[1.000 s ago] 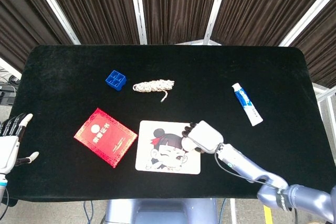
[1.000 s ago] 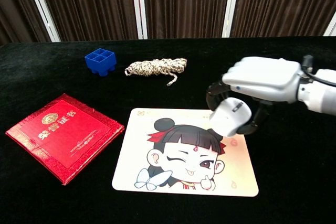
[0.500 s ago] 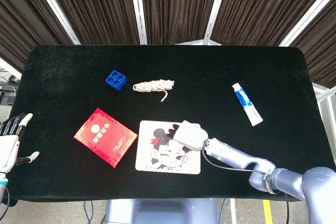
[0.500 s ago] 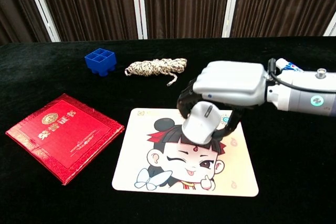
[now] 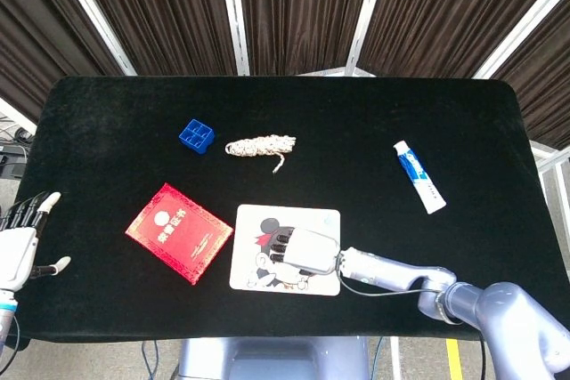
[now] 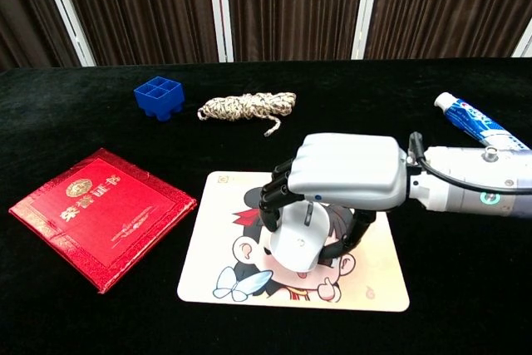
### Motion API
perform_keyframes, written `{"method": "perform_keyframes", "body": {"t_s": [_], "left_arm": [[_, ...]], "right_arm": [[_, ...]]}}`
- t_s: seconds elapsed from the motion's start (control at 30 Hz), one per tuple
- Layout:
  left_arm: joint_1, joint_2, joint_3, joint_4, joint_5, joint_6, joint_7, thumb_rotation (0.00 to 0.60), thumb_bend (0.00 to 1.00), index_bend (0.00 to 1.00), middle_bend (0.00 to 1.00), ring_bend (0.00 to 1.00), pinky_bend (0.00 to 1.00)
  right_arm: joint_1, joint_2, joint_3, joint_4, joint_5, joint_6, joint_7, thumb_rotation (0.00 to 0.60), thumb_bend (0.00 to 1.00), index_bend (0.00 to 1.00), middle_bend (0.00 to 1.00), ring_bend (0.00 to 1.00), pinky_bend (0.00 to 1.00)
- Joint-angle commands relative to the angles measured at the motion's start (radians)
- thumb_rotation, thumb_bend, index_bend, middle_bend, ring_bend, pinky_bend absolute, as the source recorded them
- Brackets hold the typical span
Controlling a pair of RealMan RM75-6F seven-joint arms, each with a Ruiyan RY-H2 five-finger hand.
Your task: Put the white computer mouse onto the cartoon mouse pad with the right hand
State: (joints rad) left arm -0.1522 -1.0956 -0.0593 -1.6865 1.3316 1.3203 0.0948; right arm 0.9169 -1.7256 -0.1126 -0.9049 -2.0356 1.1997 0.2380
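Chest view shows the job nearly wrapped up — the white computer mouse (image 6: 301, 243) is gripped from above by the right hand (image 6: 332, 197) and is held right over the middle of the cartoon mouse pad (image 6: 224, 272). Whether the mouse is already touching the pad or hanging just above it can't be told for sure from either view, though it looks very close to the surface. What seems to be left: the mouse set down flat, the grip let go, the hand pulled clear.

As for the fingers (image 6: 274, 193), they're curled down around the mouse, dark digits wrapped on its left side and more on its right, so the mouse is pinched between them with its top tucked under the palm. Not spread wide at all — only as far apart as the mouse body makes them.

From the head view the right hand (image 5: 305, 251) is seen sitting over the pad's centre, with the red booklet (image 5: 178, 231) just beside the pad at 9 o'clock.

The left hand (image 5: 20, 242) is parked way off at the table's 8 o'clock edge, fingers apart, nothing held.
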Motion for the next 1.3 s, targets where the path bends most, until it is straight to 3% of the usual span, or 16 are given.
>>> {"method": "perform_keyframes", "body": {"t_s": [0.03,0.17,0.33,0.47,0.87,1.3], "left_arm": [[-0.001,0.0,-0.001,-0.001,-0.001,-0.001,0.002,0.6,0.18,0.0,0.0,0.0,0.0],[-0.002,0.001,-0.001,-0.003,-0.005,-0.002,0.002,0.6,0.18,0.0,0.0,0.0,0.0],[-0.002,0.001,-0.001,-0.005,-0.004,0.0,0.002,0.6,0.18,0.0,0.0,0.0,0.0],[-0.001,0.001,0.0,-0.005,-0.005,0.001,0.0,0.6,0.18,0.0,0.0,0.0,0.0],[-0.003,0.004,0.001,-0.008,-0.006,-0.002,-0.006,0.6,0.18,0.0,0.0,0.0,0.0],[-0.003,0.006,0.003,-0.011,-0.004,0.0,-0.007,0.6,0.18,0.0,0.0,0.0,0.0]], "right_arm": [[-0.012,-0.024,-0.005,0.034,0.002,0.026,-0.021,0.6,0.25,0.66,0.51,0.42,0.57],[-0.028,-0.041,-0.008,0.06,0.014,0.049,-0.028,0.6,0.24,0.65,0.43,0.32,0.47],[-0.036,-0.051,-0.01,0.076,0.031,0.059,-0.05,0.6,0.22,0.53,0.29,0.15,0.26],[-0.041,-0.05,-0.012,0.069,0.043,0.059,-0.067,0.6,0.19,0.47,0.25,0.09,0.13],[-0.06,-0.018,-0.022,0.002,0.072,0.058,-0.137,0.6,0.15,0.31,0.13,0.0,0.04],[-0.101,0.069,-0.021,-0.094,0.11,0.074,-0.225,0.6,0.15,0.3,0.1,0.0,0.0]]}}
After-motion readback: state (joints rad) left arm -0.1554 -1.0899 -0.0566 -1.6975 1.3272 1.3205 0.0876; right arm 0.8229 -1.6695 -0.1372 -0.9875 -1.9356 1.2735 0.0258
